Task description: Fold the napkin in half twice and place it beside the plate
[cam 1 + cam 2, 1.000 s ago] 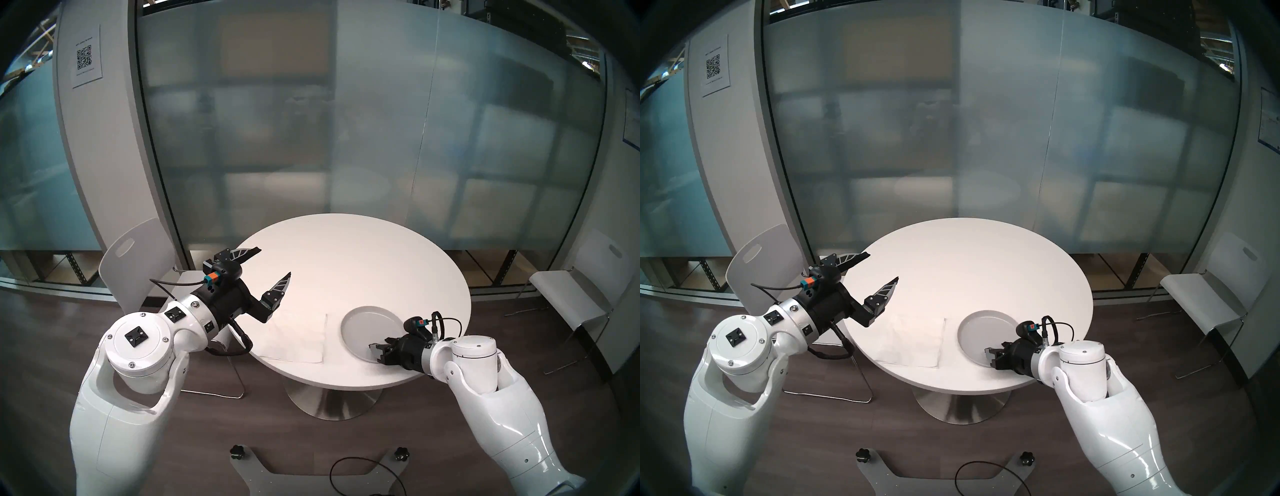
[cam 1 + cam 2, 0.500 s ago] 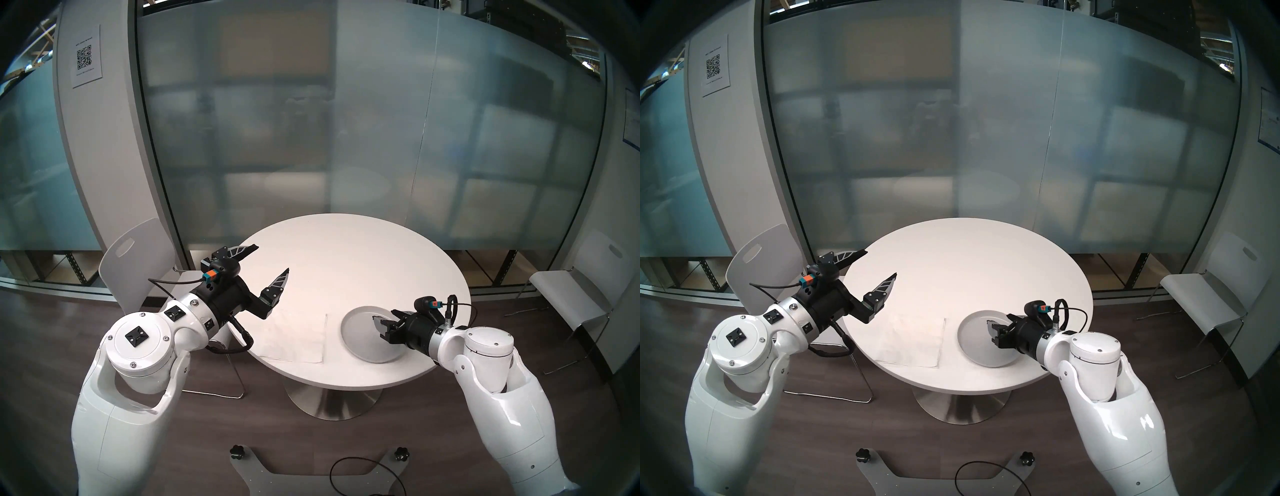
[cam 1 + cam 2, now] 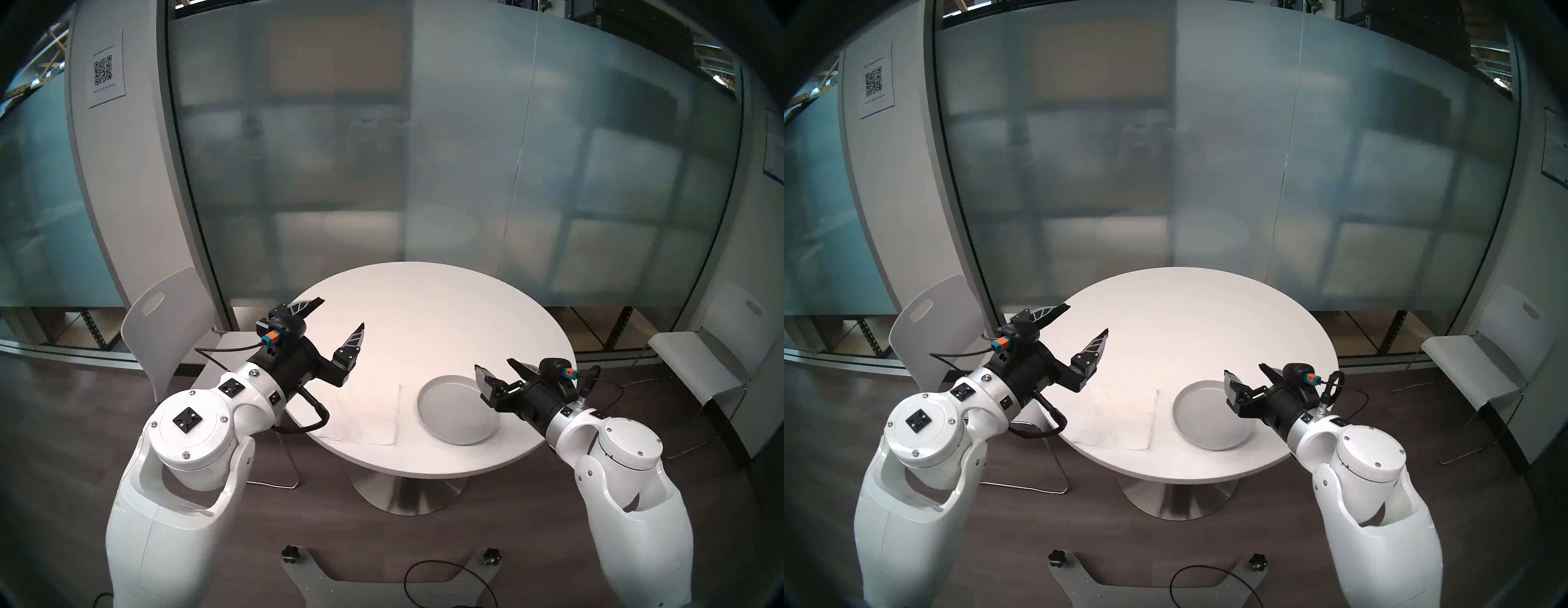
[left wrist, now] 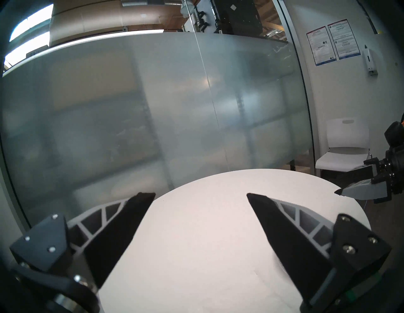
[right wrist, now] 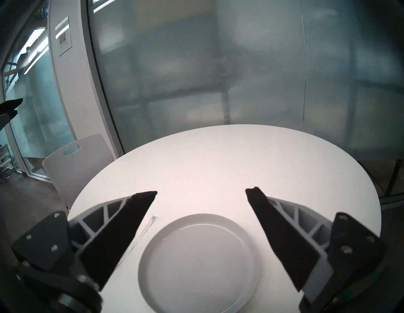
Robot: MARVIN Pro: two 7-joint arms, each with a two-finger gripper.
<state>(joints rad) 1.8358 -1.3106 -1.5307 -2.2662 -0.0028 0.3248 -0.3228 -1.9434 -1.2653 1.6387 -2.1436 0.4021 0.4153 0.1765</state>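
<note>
The napkin (image 3: 360, 418) is a thin white sheet lying flat near the round white table's front left edge, just left of the plate (image 3: 454, 414). The plate is round and light grey, and nothing is on it (image 5: 196, 264). My left gripper (image 3: 343, 313) hovers open above the table, behind and left of the napkin, holding nothing (image 4: 200, 194). My right gripper (image 3: 493, 364) hangs open above the plate's far right rim, also holding nothing (image 5: 201, 191). The napkin's right edge (image 5: 148, 228) shows beside the plate in the right wrist view.
The round white table (image 3: 445, 322) stands on a metal pedestal (image 3: 407, 492). A white chair (image 3: 169, 322) stands at its left and another (image 3: 700, 373) at the right. A frosted glass wall (image 3: 382, 170) runs behind. A grey base with a cable (image 3: 449, 581) lies on the floor in front.
My right gripper rose from the plate's near right rim, swung back over the plate's far right side and opened wider. The left arm shifted slightly forward and right. Napkin and plate stayed put.
</note>
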